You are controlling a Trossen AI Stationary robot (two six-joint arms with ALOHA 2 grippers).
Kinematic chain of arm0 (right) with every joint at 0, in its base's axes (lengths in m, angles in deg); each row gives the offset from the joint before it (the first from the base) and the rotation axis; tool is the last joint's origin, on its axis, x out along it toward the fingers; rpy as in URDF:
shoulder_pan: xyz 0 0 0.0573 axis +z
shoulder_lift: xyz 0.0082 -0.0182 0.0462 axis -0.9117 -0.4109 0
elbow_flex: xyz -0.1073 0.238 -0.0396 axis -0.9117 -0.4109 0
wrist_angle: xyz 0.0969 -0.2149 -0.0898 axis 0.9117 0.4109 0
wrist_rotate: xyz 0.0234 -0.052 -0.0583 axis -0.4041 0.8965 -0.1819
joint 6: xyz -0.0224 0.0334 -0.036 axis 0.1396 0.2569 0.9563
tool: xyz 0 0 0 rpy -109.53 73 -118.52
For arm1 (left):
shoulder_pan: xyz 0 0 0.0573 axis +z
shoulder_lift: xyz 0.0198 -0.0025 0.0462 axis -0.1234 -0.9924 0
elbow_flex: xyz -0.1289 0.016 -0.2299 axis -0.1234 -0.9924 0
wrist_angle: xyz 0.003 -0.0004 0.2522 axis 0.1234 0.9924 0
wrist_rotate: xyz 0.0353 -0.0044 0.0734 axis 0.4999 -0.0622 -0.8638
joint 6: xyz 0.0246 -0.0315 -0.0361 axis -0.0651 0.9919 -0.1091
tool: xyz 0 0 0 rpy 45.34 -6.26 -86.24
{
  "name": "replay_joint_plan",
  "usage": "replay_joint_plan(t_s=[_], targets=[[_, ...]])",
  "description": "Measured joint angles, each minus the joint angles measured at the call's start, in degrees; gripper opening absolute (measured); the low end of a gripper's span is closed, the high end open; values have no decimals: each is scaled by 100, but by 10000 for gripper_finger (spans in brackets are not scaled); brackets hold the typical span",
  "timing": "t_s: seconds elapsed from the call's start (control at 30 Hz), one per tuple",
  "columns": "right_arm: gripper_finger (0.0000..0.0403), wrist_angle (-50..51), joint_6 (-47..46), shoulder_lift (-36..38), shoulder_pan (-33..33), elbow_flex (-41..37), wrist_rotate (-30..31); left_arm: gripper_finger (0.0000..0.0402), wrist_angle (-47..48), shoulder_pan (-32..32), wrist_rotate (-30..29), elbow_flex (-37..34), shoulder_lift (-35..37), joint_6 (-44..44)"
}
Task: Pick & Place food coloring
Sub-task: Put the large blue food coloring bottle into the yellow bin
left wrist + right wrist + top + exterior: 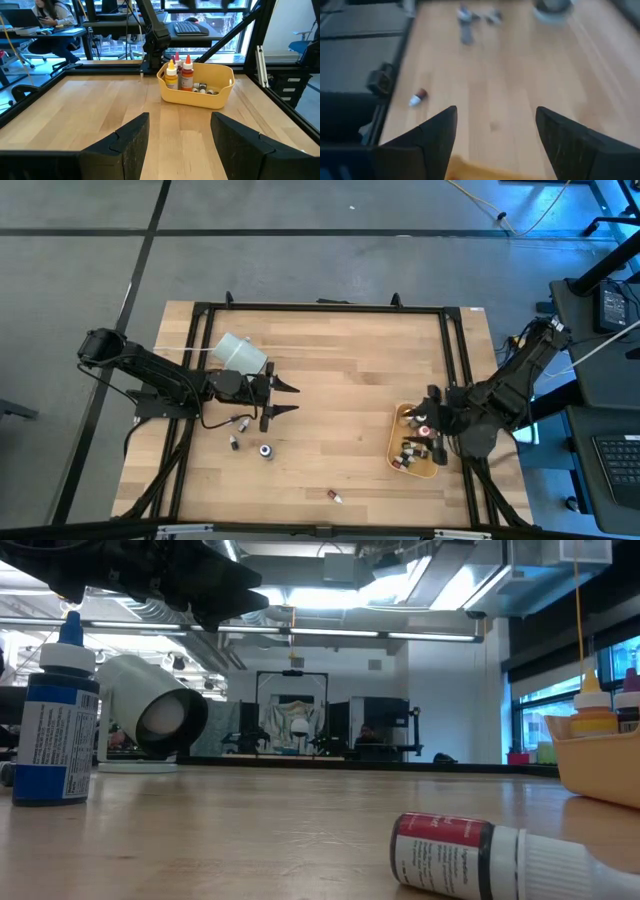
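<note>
- Over on the left, the left gripper (285,398) hovers above the table just past the white desk lamp, fingers spread wide and nothing between them; its wrist view shows bare wood between the two fingers.
- Just beside that arm, three stray food coloring bottles wait on the wood: a small one (240,421) under the arm, another (233,442) next to it, and the blue bottle (266,450), standing upright with its cap up in the low view.
- Moving to the middle, near the front edge, a red bottle (335,496) lies on its side, well apart from everything else and from both arms.
- On the right, the tan tray (396,442) already holds a good cluster of bottles, some upright such as an orange one (186,72) and a yellow one (171,76), others lying on its floor.
- The right gripper (432,416) sits over the tray, fingers standing wide apart and empty; its wrist camera looks out across the table between them, with the tray rim just below.
- My read: the job is well past halfway. Most bottles look delivered, four loose ones are left that I can count, and the red one at the front looks the longest reach.
</note>
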Motion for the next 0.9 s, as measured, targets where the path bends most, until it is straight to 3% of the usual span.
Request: replay_joint_plan(t_s=[0.2,0.4,0.67,0.9], targets=[[269,-1903,2264,-33,-179,-224,-151,208,0,-1,0,2,1,0],[269,-2551,3079,-460,-651,-380,-352,207,0,-1,0,2,0,2],[269,-2927,3471,-906,-2116,-384,-2602,207,0,-1,122,2,0,731],[269,-3726,4090,-1803,-2891,-382,-3240,207,0,0,114,2,0,778]])
